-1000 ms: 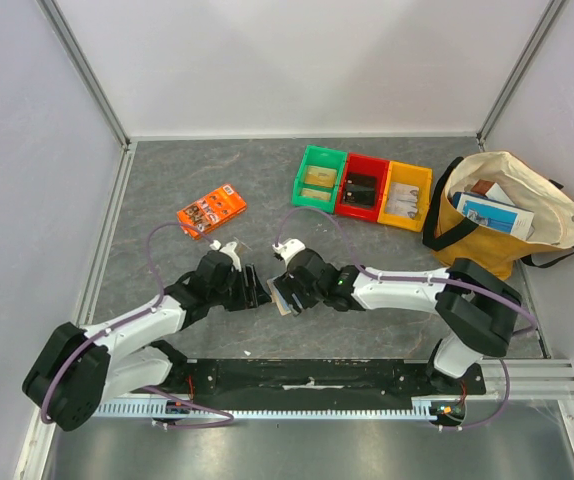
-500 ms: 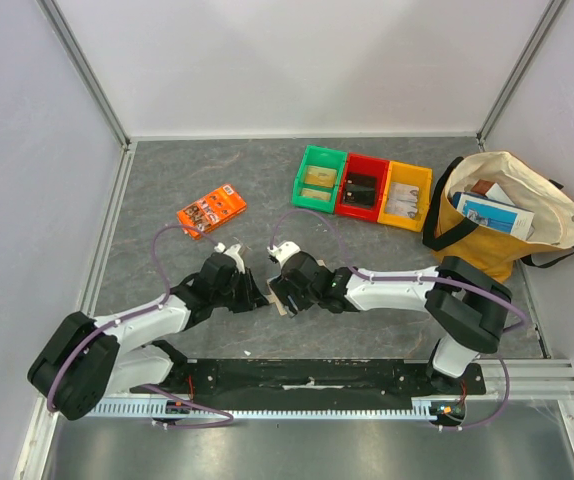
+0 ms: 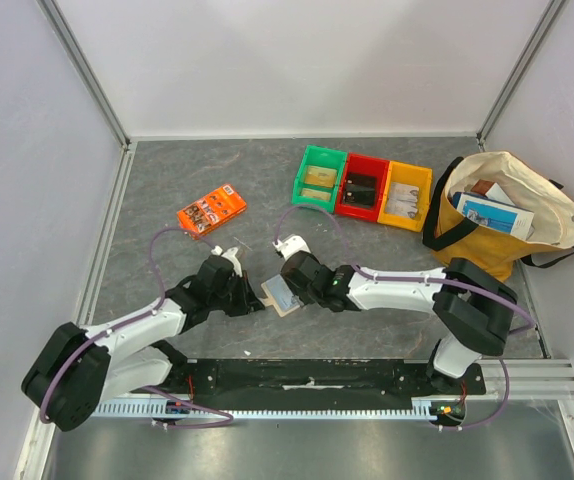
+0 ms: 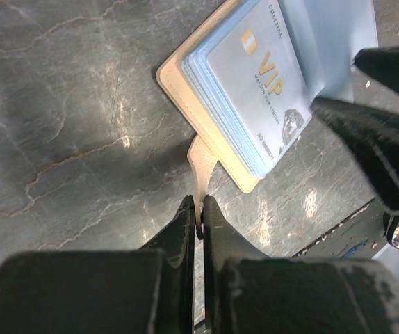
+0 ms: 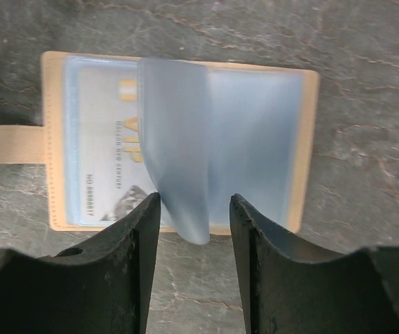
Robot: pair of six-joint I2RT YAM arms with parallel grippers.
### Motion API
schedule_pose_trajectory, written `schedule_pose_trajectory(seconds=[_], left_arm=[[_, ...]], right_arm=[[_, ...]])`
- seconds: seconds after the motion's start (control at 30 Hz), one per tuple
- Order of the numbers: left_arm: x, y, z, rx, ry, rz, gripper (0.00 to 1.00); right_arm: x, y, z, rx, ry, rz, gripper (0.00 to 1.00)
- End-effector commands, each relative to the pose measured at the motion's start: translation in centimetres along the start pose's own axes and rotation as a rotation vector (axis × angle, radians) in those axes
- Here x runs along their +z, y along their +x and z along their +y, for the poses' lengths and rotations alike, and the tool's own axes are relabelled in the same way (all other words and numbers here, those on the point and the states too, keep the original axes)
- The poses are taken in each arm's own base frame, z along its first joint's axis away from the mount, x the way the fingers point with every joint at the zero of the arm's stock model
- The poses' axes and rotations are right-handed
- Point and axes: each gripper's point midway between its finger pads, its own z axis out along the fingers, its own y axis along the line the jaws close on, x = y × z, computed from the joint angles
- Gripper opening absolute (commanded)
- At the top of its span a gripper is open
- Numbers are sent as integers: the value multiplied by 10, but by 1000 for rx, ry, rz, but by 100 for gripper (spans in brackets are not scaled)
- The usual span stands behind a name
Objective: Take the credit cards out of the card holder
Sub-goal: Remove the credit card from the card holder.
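Note:
The beige card holder (image 3: 283,297) lies open on the grey table between both grippers. My left gripper (image 4: 200,202) is shut on its little tab (image 4: 204,163). Inside, a stack of pale blue sleeves shows a whitish credit card (image 4: 258,76) printed "VIP" on top. In the right wrist view the holder (image 5: 311,139) lies flat with the card (image 5: 106,146) on its left half. A clear blue sleeve (image 5: 178,153) curls up from the middle. My right gripper (image 5: 194,198) stands open around the sleeve's lower edge; its left finger touches the sleeve and its right finger is apart.
An orange flat packet (image 3: 211,209) lies at the back left. Green (image 3: 319,177), red (image 3: 363,186) and yellow (image 3: 405,195) bins stand in a row at the back. A cream and yellow tote bag (image 3: 507,215) with things in it sits at the right.
My left gripper has shut on the tab. The right gripper's jaws have narrowed and pulled back a little, and the holder now lies open with its blue sleeves showing.

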Motion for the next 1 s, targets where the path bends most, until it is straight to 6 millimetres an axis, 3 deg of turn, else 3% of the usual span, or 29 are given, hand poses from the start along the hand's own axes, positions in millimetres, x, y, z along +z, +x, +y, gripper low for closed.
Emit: schedule_pose_trajectory(seconds=[0.0, 0.17, 0.27, 0.43, 0.6, 0.8, 0.9, 0.97], left_arm=[[-9, -6, -8, 43, 16, -10, 2], [-14, -6, -5, 45, 4, -28, 2], [-16, -8, -2, 46, -15, -42, 2], [-23, -19, -6, 54, -21, -85, 22], [-44, -49, -28, 86, -2, -178, 41], [-66, -81, -67, 113, 96, -268, 42], [-61, -81, -85, 101, 177, -246, 36], [-48, -78, -84, 79, 192, -218, 32]], right_arm=[[-15, -24, -30, 28, 113, -56, 50], [-15, -14, -75, 92, 236, -9, 50], [-23, -16, -87, 102, 269, -6, 51], [-40, -45, -57, 139, 61, -99, 52], [-55, -77, -14, 189, -196, -223, 56], [-49, -83, 16, 263, -391, -238, 53], [-40, -76, 18, 323, -450, -227, 50], [-33, -69, 18, 367, -486, -212, 46]])
